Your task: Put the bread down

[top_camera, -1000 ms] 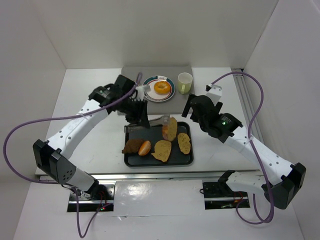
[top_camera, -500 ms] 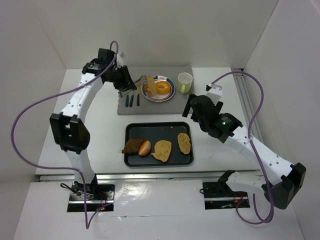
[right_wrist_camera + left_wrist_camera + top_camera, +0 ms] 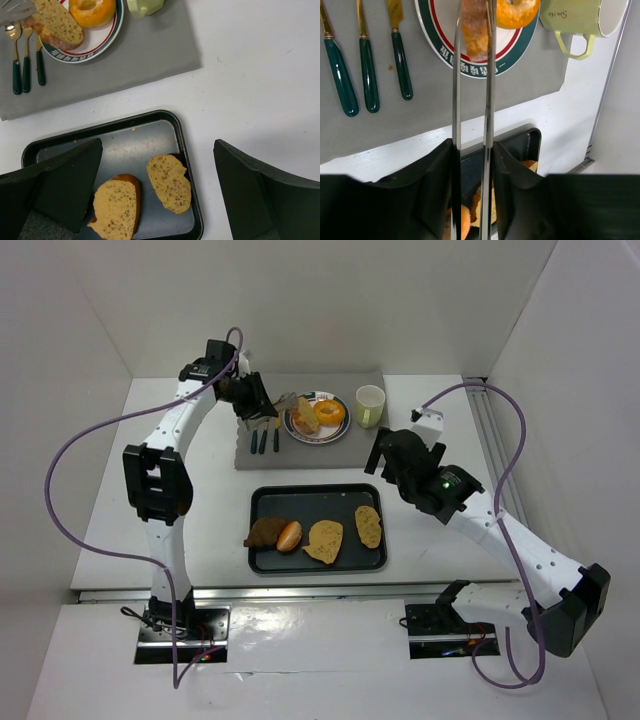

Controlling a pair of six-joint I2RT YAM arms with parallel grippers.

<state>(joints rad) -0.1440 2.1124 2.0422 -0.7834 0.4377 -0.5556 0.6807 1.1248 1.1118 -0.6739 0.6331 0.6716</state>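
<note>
On the plate (image 3: 95, 47) at the far end of the grey mat (image 3: 150, 50): note bread slice (image 3: 52, 22) tilted up on its edge, just beside the orange bun (image 3: 92, 10). Note long axis running from back to front across the plate's left half, roughly in line with the blades of the left gripper (image 3: 473, 20). See blades bracketing the slice, one to each side in the wrist view. Cannot tell whether pressing on the crust or just clear of it; narrow gap either way. Judge placement as good as made: down on the plate, release and withdrawal left to do. Expect retreat to go back out over the cutlery (image 3: 367, 75), so as not to drag the bread off the rim or nudge the bun. Record right gripper (image 3: 159, 150) spread wide, holding nothing, hovering beside the tray (image 3: 262, 502) with four other pieces, well apart from the plate. Rate left arm as the only one placed to finish.
</note>
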